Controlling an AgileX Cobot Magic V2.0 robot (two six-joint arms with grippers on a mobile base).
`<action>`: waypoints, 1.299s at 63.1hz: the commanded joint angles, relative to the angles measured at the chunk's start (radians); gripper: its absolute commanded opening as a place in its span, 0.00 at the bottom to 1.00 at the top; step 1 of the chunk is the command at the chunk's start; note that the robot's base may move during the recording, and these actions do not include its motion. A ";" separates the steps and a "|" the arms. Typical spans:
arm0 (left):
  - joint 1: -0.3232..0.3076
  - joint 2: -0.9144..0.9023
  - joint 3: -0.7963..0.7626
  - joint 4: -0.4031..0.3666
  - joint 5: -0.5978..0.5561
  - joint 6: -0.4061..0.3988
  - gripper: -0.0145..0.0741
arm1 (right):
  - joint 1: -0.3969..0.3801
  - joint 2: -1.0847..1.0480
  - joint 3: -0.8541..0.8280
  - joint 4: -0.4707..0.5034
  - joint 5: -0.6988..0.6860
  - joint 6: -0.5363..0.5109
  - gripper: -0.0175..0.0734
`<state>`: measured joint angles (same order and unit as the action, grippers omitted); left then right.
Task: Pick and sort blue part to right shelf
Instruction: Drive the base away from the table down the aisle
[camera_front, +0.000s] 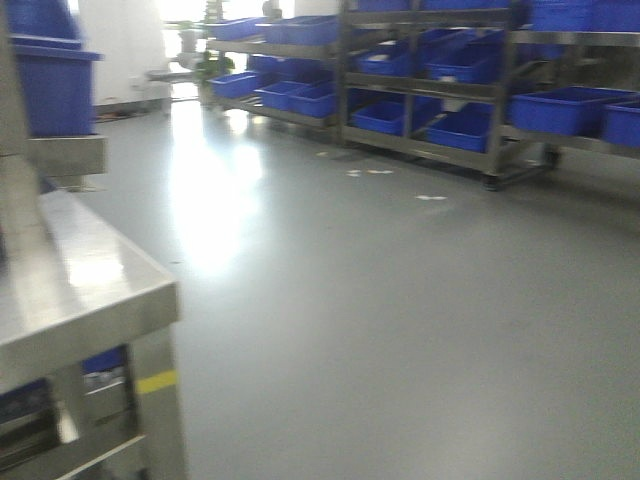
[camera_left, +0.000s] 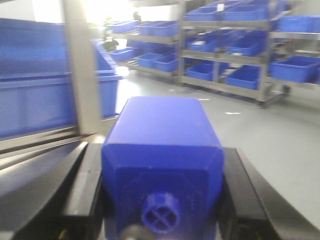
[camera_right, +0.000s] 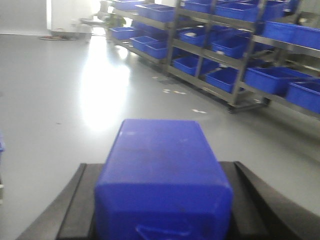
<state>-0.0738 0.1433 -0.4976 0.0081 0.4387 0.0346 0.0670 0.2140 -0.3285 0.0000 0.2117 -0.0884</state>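
Blue part (camera_left: 162, 125) sits clamped in the left gripper (camera_left: 161, 148), and a second blue part (camera_right: 162, 150) is clamped in the right gripper (camera_right: 160, 164). Picking looks done. The shelf (camera_front: 497, 110) stands well apart across the floor (camera_front: 400, 320), so carrying and placing remain.

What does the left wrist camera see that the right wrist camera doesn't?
Left wrist only: a large blue bin behind a steel post, and a cross-marked round knob on the blue part it holds. Right wrist only: a second blue part, no knob showing. Both: the part clamped between black fingers, grey floor, racks of blue bins.
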 joint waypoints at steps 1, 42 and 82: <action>0.001 0.012 -0.029 -0.008 -0.089 -0.003 0.60 | -0.005 0.008 -0.031 0.000 -0.091 -0.005 0.66; 0.001 0.012 -0.029 -0.008 -0.089 -0.003 0.60 | -0.005 0.008 -0.031 0.000 -0.091 -0.005 0.66; 0.001 0.012 -0.029 -0.008 -0.089 -0.003 0.60 | -0.005 0.008 -0.031 0.000 -0.091 -0.005 0.66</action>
<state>-0.0738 0.1433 -0.4976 0.0077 0.4401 0.0346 0.0670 0.2140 -0.3285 0.0000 0.2117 -0.0884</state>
